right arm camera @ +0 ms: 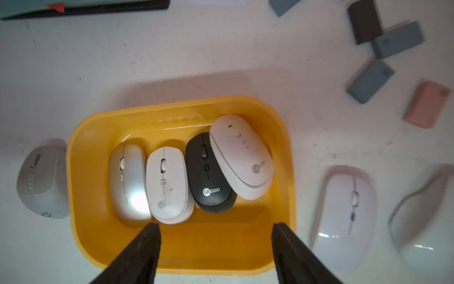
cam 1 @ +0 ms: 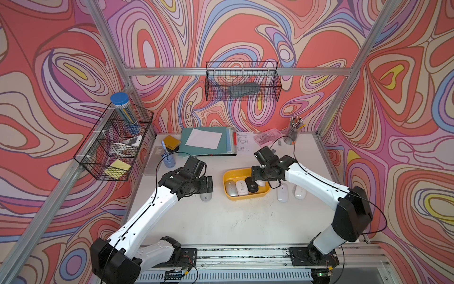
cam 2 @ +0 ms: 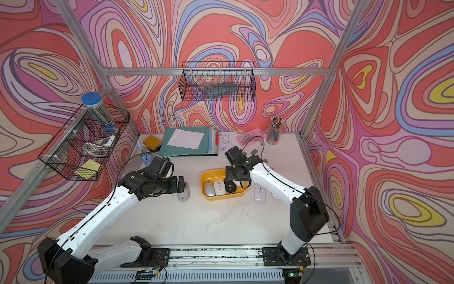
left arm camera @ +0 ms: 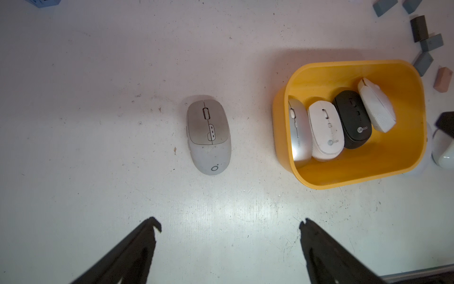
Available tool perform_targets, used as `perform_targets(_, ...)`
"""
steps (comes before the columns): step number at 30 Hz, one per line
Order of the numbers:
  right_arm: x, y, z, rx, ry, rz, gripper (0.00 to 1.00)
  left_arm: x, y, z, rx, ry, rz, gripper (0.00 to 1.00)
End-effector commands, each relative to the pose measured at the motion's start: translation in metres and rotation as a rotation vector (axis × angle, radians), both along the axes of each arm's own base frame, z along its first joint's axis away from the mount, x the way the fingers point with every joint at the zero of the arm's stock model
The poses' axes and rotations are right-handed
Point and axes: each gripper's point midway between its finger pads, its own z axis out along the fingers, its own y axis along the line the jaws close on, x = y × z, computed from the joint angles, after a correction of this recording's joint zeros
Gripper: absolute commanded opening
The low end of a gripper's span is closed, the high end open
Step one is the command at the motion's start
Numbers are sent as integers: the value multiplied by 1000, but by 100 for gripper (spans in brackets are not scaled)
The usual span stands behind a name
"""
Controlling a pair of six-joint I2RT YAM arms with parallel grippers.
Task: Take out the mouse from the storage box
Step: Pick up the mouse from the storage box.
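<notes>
Left of centre in both top views, the left arm reaches in from the lower left with its forearm sloped up and its wrist bent steeply down. The left end effector (cam 1: 209,183) is spread wide and empty, well above a grey mouse (cam 1: 205,196) lying on the worktop (cam 1: 221,221). At the centre of the frame sits the storage box (cam 1: 243,196), with four mice side by side inside it. In order they are a silver mouse (right arm camera: 127,184), a white mouse (right arm camera: 168,186), a black mouse (right arm camera: 208,177) and a tilted white mouse (right arm camera: 242,157) that leans partly over the black one. The right end effector (right arm camera: 216,227) hangs over the box with its jaws partly apart and nothing between them. The step in hand looks like the reach for the next mouse. The tilted one is probably the easiest pick, as it rides highest with free space beside it. To do this well, the jaws should be turned across the mouse's narrow width and lowered straight down. They should close on its flanks without nudging the black neighbour or the yellow wall, then lift clear of the rim before moving sideways. The right arm comes in from the lower right, its elbow raised and its wrist pitched steeply down over the box. Just right of the box, two white mice (cam 1: 282,193) lie on the worktop.
</notes>
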Motion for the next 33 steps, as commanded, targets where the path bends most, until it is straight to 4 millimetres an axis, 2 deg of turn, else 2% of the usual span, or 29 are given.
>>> perform_targets(1,-2,38,-23,32,53,59,73,4,15,-1,86,1,23,96)
perform_targets(4,-4,57,-42,33,100,104,73,6,18,-4,108,-4,31,97)
perform_targets(6,-5,62,-55,17,138,123,73,8,17,-5,113,1,28,97)
perform_targets(10,-11,61,-76,-29,193,146,74,8,21,-9,137,13,33,97)
perform_targets(14,-11,53,-91,-104,218,145,75,7,23,-9,147,11,40,97)
perform_targets(19,-25,46,-101,-125,289,132,75,7,27,-9,169,10,47,97)
perform_targets(25,-47,28,-105,-148,334,120,76,7,30,-7,178,2,60,97)
perform_targets(28,-47,24,-106,-174,344,120,76,6,29,-6,165,-6,62,97)
perform_targets(33,-40,33,-113,-138,333,118,76,6,27,-3,150,-12,49,97)
